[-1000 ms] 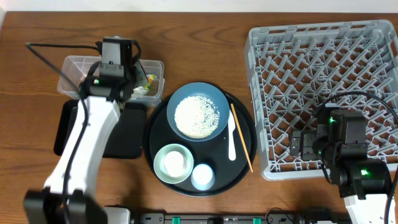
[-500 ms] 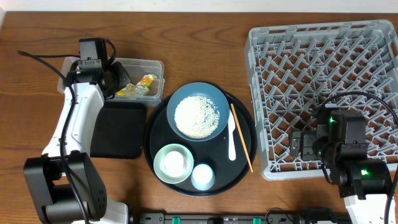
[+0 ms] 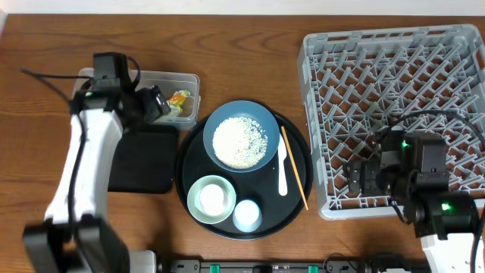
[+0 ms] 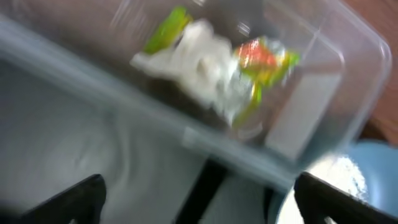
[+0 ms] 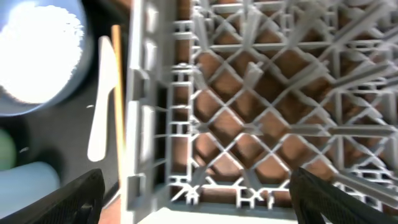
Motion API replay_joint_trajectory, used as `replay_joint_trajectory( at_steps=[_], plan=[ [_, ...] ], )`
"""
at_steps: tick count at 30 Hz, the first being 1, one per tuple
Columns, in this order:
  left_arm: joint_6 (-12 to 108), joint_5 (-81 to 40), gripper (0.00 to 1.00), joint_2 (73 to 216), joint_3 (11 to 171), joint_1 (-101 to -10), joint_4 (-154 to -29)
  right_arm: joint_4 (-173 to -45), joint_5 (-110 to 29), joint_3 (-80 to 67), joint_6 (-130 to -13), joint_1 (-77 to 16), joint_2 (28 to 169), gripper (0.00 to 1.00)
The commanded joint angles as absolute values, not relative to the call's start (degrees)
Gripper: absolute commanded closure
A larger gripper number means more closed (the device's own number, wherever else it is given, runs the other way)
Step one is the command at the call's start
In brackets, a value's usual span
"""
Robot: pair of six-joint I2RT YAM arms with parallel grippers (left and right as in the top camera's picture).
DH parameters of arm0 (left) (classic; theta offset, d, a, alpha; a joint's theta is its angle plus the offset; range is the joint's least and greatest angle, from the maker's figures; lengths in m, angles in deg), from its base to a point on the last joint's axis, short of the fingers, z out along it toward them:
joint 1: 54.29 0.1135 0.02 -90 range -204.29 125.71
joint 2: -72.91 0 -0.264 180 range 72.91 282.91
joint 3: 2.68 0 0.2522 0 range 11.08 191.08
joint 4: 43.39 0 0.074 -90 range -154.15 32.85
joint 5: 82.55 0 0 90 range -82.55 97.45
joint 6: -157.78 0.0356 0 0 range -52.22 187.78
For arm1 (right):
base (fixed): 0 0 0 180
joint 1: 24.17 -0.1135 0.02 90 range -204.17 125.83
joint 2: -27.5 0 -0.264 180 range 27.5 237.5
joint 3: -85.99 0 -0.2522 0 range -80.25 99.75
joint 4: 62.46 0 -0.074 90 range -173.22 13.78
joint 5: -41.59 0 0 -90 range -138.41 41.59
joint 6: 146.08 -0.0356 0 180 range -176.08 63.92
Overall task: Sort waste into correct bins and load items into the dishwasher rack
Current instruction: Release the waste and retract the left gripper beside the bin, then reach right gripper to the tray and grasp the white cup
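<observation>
My left gripper hangs open and empty over the near edge of the clear tub. In the left wrist view the tub holds a crumpled white tissue and a yellow-green wrapper. A dark blue plate heaped with rice, a pale green bowl, a small cup, a white spoon and chopsticks lie on the round black tray. My right gripper is open, empty, over the grey rack's front-left corner.
A shallow black rectangular tray lies just in front of the clear tub, under my left arm. In the right wrist view the rack's wall stands between my fingers and the spoon.
My left gripper has opened above the clear tub, where the tissue and wrapper now lie, and its arm has swung. My right gripper has edged left towards the rack's corner.
</observation>
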State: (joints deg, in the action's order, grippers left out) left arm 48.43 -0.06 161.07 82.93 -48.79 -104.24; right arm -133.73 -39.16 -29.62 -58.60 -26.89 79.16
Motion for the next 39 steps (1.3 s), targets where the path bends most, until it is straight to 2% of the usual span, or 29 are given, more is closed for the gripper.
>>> replay_joint_trajectory(
  at_steps=[1,6,8,9,16,23,29,39],
  plan=[
    [48.64,2.26,0.02,155.21,84.48,-47.46,-111.94,-135.11,-31.29,-23.87,-56.72,-27.33,81.83,0.1],
    [47.55,4.48,0.02,154.03,84.33,-42.52,-124.35,-137.19,-25.39,-18.28,-55.98,-32.02,87.19,0.09],
    [47.22,4.46,0.02,154.12,83.67,-40.23,-126.23,-137.12,-25.47,-17.38,-56.0,-35.91,89.06,0.05],
    [46.57,4.44,0.02,154.14,83.15,-38.94,-126.67,-136.84,-25.5,-17.18,-56.0,-38.6,90.14,0.01],
    [44.34,3.83,0.02,154.14,80.4,-35.5,-126.95,-133.39,-33.58,-17.18,-61.45,-60.15,98.88,0.01],
    [44.34,3.83,0.02,154.14,79.7,-35.5,-126.95,-127.22,-39.4,-17.18,-67.43,-74.8,108.39,0.01],
    [44.34,3.83,0.02,154.14,79.7,-35.5,-126.91,-125.15,-46.57,-17.21,-73.45,-80.94,114.97,0.01],
    [44.32,3.81,0.02,154.14,79.7,-35.5,-126.67,-122.06,-46.26,-17.21,-74.39,-84.31,121.44,0.01]
  ],
)
